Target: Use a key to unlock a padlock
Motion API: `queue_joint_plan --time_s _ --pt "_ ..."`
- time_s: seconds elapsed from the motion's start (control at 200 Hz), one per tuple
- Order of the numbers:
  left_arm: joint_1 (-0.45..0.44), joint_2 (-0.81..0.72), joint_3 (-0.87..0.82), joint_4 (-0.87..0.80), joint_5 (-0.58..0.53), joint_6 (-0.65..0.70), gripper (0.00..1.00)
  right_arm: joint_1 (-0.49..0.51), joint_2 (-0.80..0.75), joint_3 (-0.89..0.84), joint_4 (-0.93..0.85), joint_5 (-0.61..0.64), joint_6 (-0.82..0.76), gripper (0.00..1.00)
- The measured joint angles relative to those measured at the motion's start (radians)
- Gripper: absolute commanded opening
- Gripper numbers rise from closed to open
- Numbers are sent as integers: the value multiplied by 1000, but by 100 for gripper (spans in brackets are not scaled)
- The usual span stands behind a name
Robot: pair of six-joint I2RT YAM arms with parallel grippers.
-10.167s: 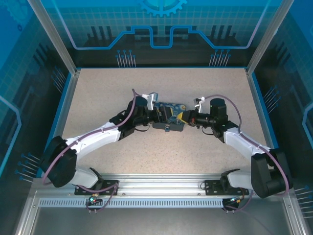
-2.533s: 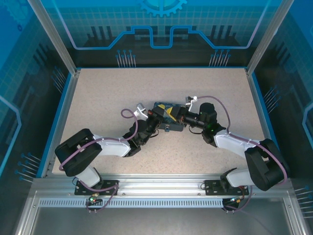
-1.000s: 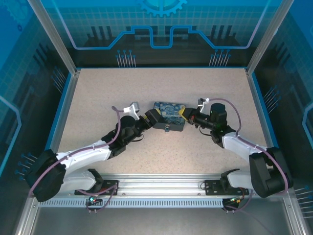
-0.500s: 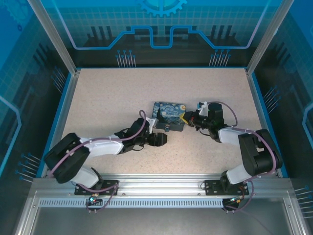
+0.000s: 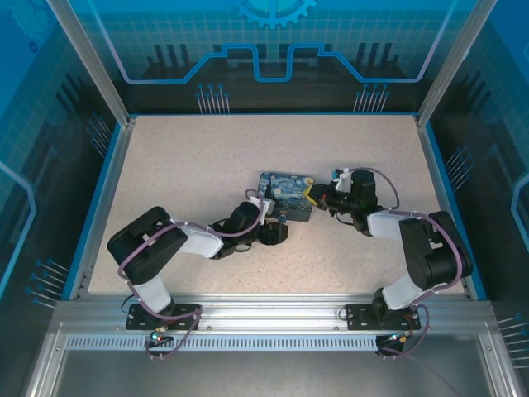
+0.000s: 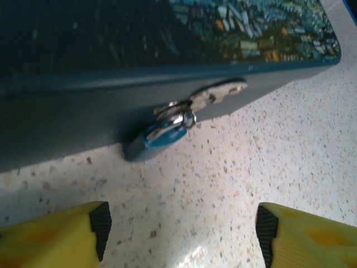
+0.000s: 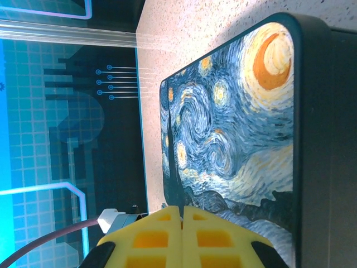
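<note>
A small bluish-grey padlock [image 6: 157, 139] with a silver shackle hangs from a silver hasp [image 6: 218, 91] on the front wall of the Starry-Night box [image 6: 111, 84]. From above, the padlock [image 5: 283, 217] is a tiny speck at the box's [image 5: 286, 192] near side. My left gripper [image 6: 184, 230] is open just short of the padlock, with bare table between its pads [image 6: 101, 228]. It lies low in front of the box [image 5: 277, 234]. My right gripper [image 7: 182, 210] is shut, nothing visible between its fingers, at the box's right end [image 5: 316, 198]. I cannot make out the key.
The speckled tabletop [image 5: 207, 157] is bounded by a blue rim and the cage's metal posts [image 5: 91, 74]. Purple cables [image 5: 384, 184] loop along both arms. The printed box lid [image 7: 234, 123] lies close before the right wrist camera.
My left gripper has swung from the box's left end round to its front, now facing the padlock, and its jaws have widened slightly. The right gripper has stayed shut at the box's right end.
</note>
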Motion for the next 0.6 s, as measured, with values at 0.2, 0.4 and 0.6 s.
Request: queue_joint_plan --time_s 0.2,0.4,0.6 --pt "-1 45 12 71 -50 12 70 0 23 16 1 -3 0 0" --pt "-10 80 50 73 -117 44 70 0 25 21 0 -3 0 0" --pt "-31 116 101 42 -170 79 70 0 25 33 0 -3 0 0"
